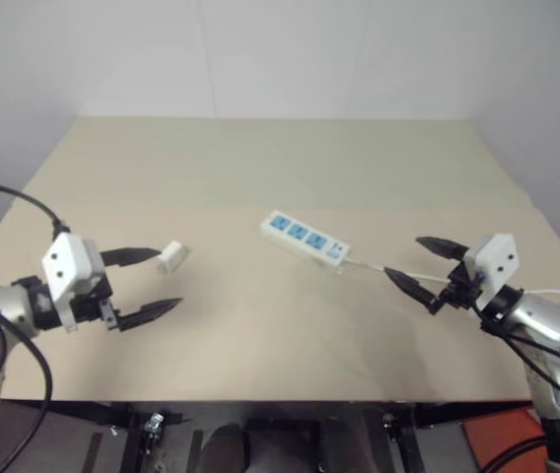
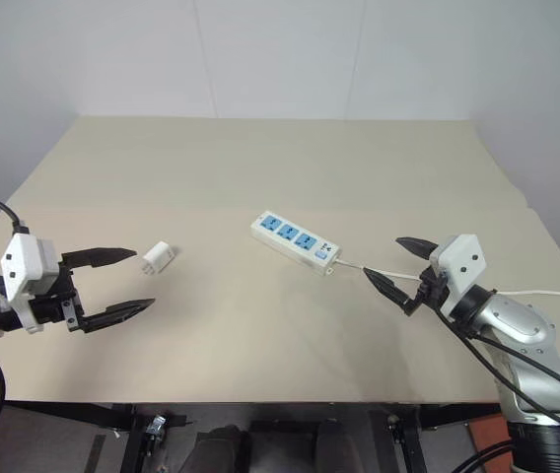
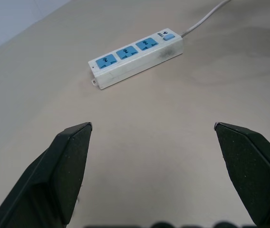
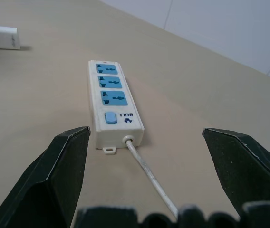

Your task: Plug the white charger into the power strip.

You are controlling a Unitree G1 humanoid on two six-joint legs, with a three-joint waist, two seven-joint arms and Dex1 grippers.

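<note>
The left gripper [image 2: 120, 283], jaws spread and empty, hovers near the white charger [image 2: 158, 258] lying flat on the table [image 2: 260, 335], well apart from the power strip [image 2: 295, 240]; it should straddle the charger's body squarely before clamping, while the right gripper [image 2: 395, 264] waits empty, jaws apart.

You get soft, even light from above — shadows on the table [image 2: 290, 177] are faint, there is no glare, and the head views look slightly hazy.

White charger [image 2: 158, 258] lies flat, apart from blue-socketed power strip [image 2: 294, 241].
</note>
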